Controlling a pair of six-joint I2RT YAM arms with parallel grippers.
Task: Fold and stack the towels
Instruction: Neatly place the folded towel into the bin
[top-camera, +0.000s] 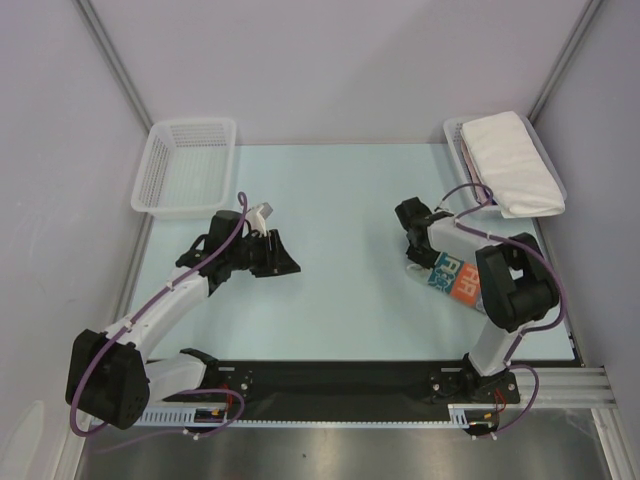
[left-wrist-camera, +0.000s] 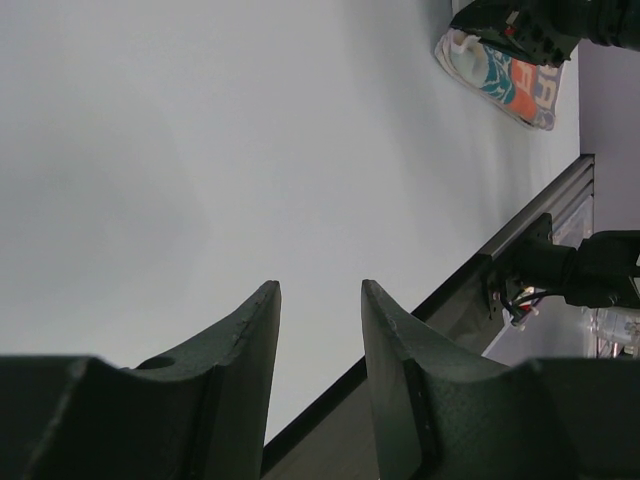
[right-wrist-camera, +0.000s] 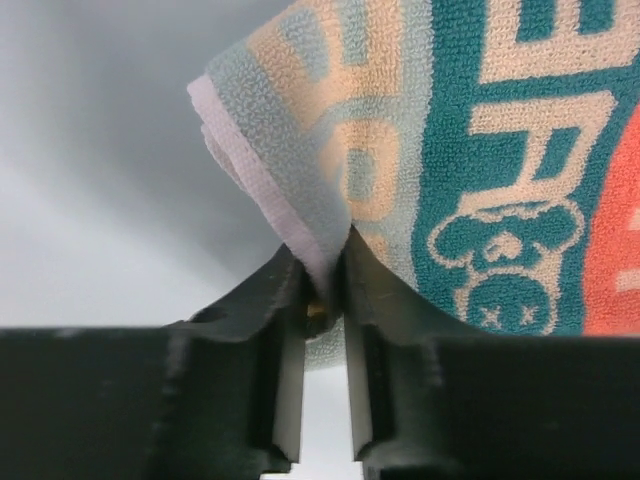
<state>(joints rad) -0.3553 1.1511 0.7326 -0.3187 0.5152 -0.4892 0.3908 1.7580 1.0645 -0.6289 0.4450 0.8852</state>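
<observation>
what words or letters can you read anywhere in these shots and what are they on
"R": big block letter on the printed towel, overhead view; the letters beside it are too distorted to read.
Right wrist view: only cropped pieces of block letters on that towel, none readable.
White towel, right basket: no text visible.

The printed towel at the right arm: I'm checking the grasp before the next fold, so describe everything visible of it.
The printed towel is terry-looking cloth, cream with teal, peach and coral block lettering and a small teal cartoon animal face. It is folded in layers, with a pale pink edge at one corner. The right pincer is shut on that folded edge. From above it rests on the pale table beneath the right arm, which hides much of it.
</observation>
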